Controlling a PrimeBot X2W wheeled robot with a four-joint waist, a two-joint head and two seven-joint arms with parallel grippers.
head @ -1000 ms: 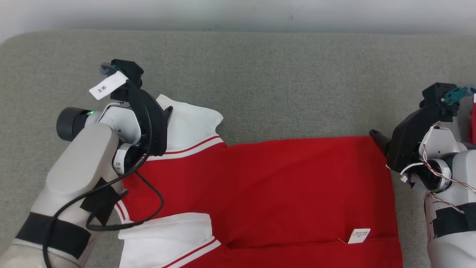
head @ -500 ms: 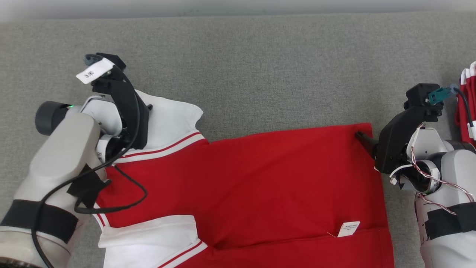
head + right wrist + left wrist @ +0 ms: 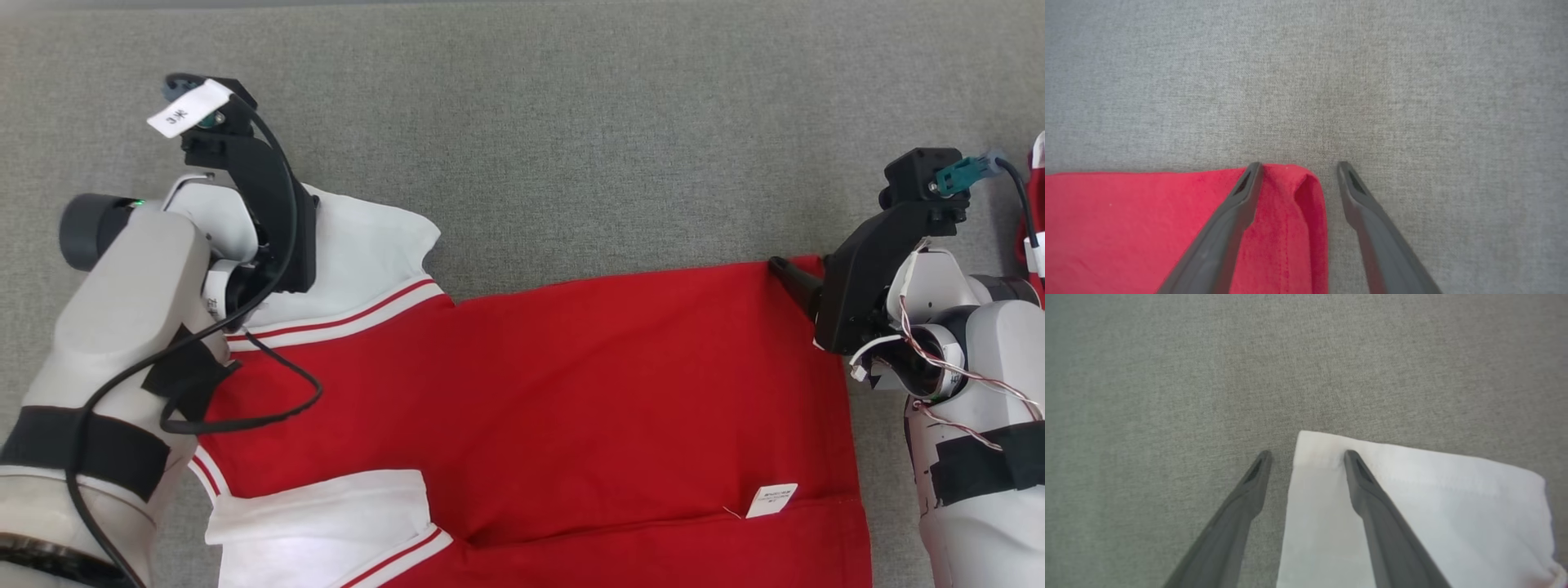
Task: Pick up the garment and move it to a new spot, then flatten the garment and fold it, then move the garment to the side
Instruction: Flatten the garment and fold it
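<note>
Garment (image 3: 571, 392), red with white sleeves: lies spread flat on grey bench (image 3: 571, 122). Left pincer (image 3: 1307, 454): I read it as open, fingers straddling the white sleeve's far corner, nothing gripped. Right pincer (image 3: 1299, 164): open likewise, one finger over the red hem corner, the other over bare bench.

Red-and-white fabric garment (image 3: 571, 392) lies flat on grey fabric surface (image 3: 571, 122), lower centre of frame. Left gripper (image 3: 1306, 455) straddles its upper-left sleeve corner; right gripper (image 3: 1298, 165) straddles its upper-right corner.
</note>
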